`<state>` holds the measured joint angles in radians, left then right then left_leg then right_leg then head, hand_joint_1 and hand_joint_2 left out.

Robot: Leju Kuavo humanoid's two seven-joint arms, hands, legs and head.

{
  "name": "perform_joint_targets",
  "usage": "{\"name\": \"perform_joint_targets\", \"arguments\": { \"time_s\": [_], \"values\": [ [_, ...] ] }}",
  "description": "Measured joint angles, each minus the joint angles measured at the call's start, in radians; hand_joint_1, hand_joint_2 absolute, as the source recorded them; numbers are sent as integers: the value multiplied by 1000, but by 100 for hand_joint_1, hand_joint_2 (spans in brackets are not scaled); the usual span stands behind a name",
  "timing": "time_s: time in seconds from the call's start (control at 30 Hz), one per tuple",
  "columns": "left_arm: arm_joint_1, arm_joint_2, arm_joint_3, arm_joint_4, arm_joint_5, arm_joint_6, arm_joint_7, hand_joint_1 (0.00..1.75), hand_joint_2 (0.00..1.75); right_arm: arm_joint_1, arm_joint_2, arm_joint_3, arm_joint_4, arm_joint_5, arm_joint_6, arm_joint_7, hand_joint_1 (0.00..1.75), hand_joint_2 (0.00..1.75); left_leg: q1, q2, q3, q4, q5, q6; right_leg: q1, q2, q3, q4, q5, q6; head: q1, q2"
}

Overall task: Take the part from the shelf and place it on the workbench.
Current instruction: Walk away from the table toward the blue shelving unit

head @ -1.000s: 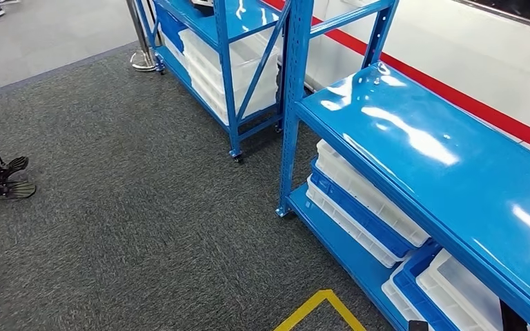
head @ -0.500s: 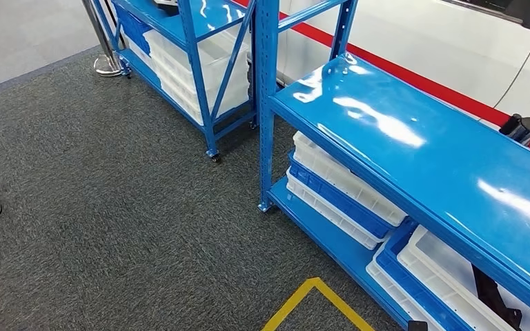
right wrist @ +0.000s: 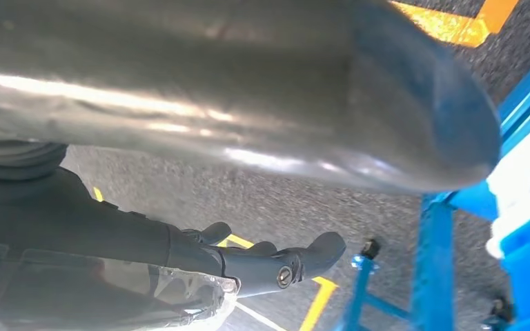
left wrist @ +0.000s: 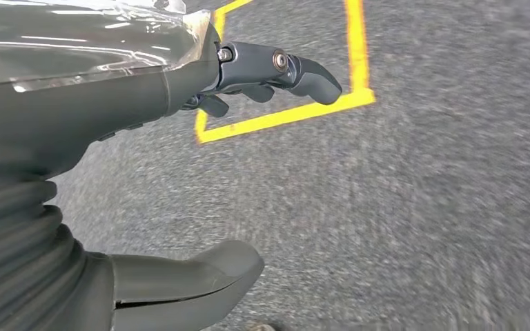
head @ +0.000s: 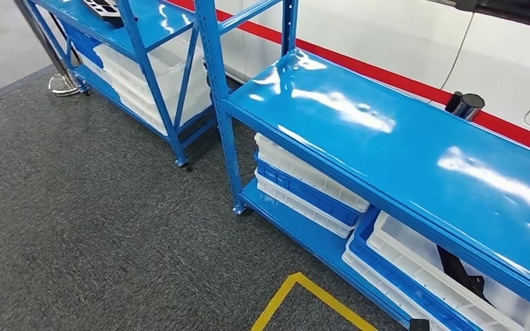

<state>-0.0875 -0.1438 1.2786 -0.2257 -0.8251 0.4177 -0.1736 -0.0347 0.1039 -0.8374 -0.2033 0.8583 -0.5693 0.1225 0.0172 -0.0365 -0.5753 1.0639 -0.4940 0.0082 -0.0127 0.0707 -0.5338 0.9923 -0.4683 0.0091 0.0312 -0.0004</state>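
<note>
Early stage here, nothing picked up yet. In the head view the blue shelf [head: 414,165] runs from the centre out to the right edge, its glossy top almost bare, and a dark barrier-post top stands behind the shelf, upper right of the frame. Below it, white and blue trays [head: 310,189] are stacked on the lower level, with a second rack [head: 145,41] in the upper left holding something dark on top.

Left hand [left wrist: 248,79] hangs over grey carpet and a yellow floor marking [left wrist: 283,114], fingers loosely spread, holding nothing. Right hand [right wrist: 262,262] likewise, fingers extended beside a blue rack leg, nothing in it.

So my read: the approach is under way, the reach, grasp, carry and placing on the workbench all remain. No workbench identified yet.
</note>
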Motion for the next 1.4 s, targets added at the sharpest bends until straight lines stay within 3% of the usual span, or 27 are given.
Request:
{"name": "perform_joint_targets", "arguments": {
  "time_s": [0.07,0.13,0.2,0.23,0.3,0.37,0.4,0.47,0.5,0.57,0.63,0.7,0.73,0.8,0.87,0.9,0.93,1.0,1.03,1.1,1.13,1.17,1.23,1.3,1.33,1.37,1.4],
  "values": [
    [-1,1,0,0,0,0,-1,0,175,0,1,-2,0,0,-1,-1,0,0,-4,-16,27,-60,16,6,2,15,-5,1,1,8,0,0],
    [-2,1,0,0,-1,0,-2,0,175,1,0,-5,0,0,-3,-1,0,0,-9,1,27,-65,19,15,0,25,-14,0,2,20,0,0],
    [-3,0,0,0,-2,0,-3,0,175,3,1,-9,0,-1,-5,-1,0,0,-8,18,30,-76,27,29,-1,3,-32,26,-14,26,1,0],
    [-3,0,0,0,-2,0,-3,0,175,1,1,-10,0,-2,-6,0,0,0,-6,28,31,-81,31,35,0,-19,-51,66,-36,24,3,0],
    [-1,1,0,0,-4,0,-3,0,175,-3,0,-10,0,-3,-7,1,0,0,-8,49,30,-83,32,40,0,-53,-119,205,-101,19,6,0],
    [-1,2,0,0,-5,0,-3,0,175,-2,0,-12,0,-3,-9,2,0,0,-8,69,28,-82,31,40,-2,-60,-163,300,-132,28,6,0],
    [-1,2,0,0,-5,0,-3,0,175,-1,0,-13,0,-3,-10,2,0,0,-8,78,29,-82,31,39,-3,-63,-154,287,-122,37,6,0],
    [-1,1,0,0,-6,0,-3,0,175,0,-1,-16,0,-2,-13,3,0,0,-8,95,33,-81,28,34,-5,-86,-78,150,-70,57,6,0],
    [-1,1,0,0,-8,0,-3,0,175,-1,-1,-16,0,-2,-15,3,0,0,-11,103,35,-80,25,30,-5,-104,-38,76,-44,60,5,0],
    [-2,1,0,0,-10,0,-3,0,175,-4,-1,-16,0,0,-17,3,0,0,-16,116,41,-77,18,18,-2,-125,0,0,-18,47,4,0],
    [-5,2,0,0,-12,0,-3,0,175,-3,0,-17,0,0,-18,3,0,0,-15,130,47,-77,15,7,1,-113,-2,-4,-13,27,3,0],
    [-8,1,0,0,-13,0,-3,0,175,-2,1,-19,0,0,-18,3,0,0,-9,112,42,-57,-4,-6,-5,-97,2,-7,-8,12,1,0],
    [-8,1,0,0,-13,0,-3,0,175,-2,1,-20,0,1,-19,3,0,0,-7,91,27,-19,-31,-11,-9,-89,4,-8,-4,6,0,0],
    [-7,1,0,1,-13,0,-3,0,175,-4,1,-22,0,1,-19,3,0,0,-4,49,-33,112,-102,-18,-10,-73,3,-8,-1,-3,-3,0],
    [-5,3,-1,1,-13,0,-3,0,175,-3,2,-26,0,0,-19,3,0,0,-4,38,-87,216,-134,-19,-8,-54,2,-8,-1,-4,-3,0],
    [-4,3,0,1,-14,0,-3,0,175,-2,2,-28,0,0,-20,3,0,0,-4,36,-91,216,-119,-18,-7,-44,4,-7,-1,-4,-3,0],
    [-3,3,0,1,-14,0,-3,0,175,-2,3,-29,0,0,-20,3,0,0,-4,34,-74,175,-85,-15,-6,-33,6,-7,-1,-4,-3,0],
    [-3,5,0,1,-15,-1,-4,0,175,-4,6,-33,0,0,-21,3,0,0,-3,8,-10,32,-10,-6,-4,-12,8,-6,-2,-2,-3,0],
    [-3,6,-1,1,-16,-2,-5,0,175,-5,7,-34,0,0,-22,3,0,0,-4,-5,15,-25,11,-2,-2,-3,7,-5,-2,0,-3,0],
    [-4,7,-2,1,-17,-3,-6,0,175,-5,9,-36,0,-1,-25,4,0,0,-8,-16,32,-68,18,5,1,11,0,-5,-1,10,-2,0],
    [-4,8,-2,1,-17,-3,-6,0,175,-4,9,-37,0,-2,-26,4,0,0,-10,-7,31,-70,20,10,-1,18,-5,-6,1,17,-2,0],
    [-5,8,-2,1,-17,-3,-6,0,175,-2,9,-39,0,-2,-27,4,0,0,-10,1,32,-74,24,17,-2,17,-9,-3,0,22,-2,0],
    [-7,8,-2,1,-18,-4,-5,0,175,-2,11,-41,0,-3,-28,4,0,0,-8,19,35,-85,31,31,-1,-13,-35,42,-27,25,0,0],
    [-6,8,-2,1,-17,-5,-6,0,175,-4,11,-41,0,-3,-28,3,0,0,-8,39,34,-89,34,38,-1,-50,-94,163,-88,19,2,0],
    [-6,9,-2,1,-17,-5,-6,0,175,-5,10,-41,0,-3,-28,3,0,0,-8,49,33,-89,34,39,-1,-56,-127,233,-115,20,2,0],
    [-5,9,-2,1,-16,-6,-6,0,175,-4,10,-42,0,-3,-28,2,0,0,-8,59,32,-88,34,39,-2,-58,-148,279,-130,24,2,0],
    [-5,8,-2,1,-15,-7,-6,0,175,-3,9,-42,0,-2,-28,2,0,0,-8,68,32,-88,34,39,-4,-61,-149,287,-128,33,2,0]
  ]
}}
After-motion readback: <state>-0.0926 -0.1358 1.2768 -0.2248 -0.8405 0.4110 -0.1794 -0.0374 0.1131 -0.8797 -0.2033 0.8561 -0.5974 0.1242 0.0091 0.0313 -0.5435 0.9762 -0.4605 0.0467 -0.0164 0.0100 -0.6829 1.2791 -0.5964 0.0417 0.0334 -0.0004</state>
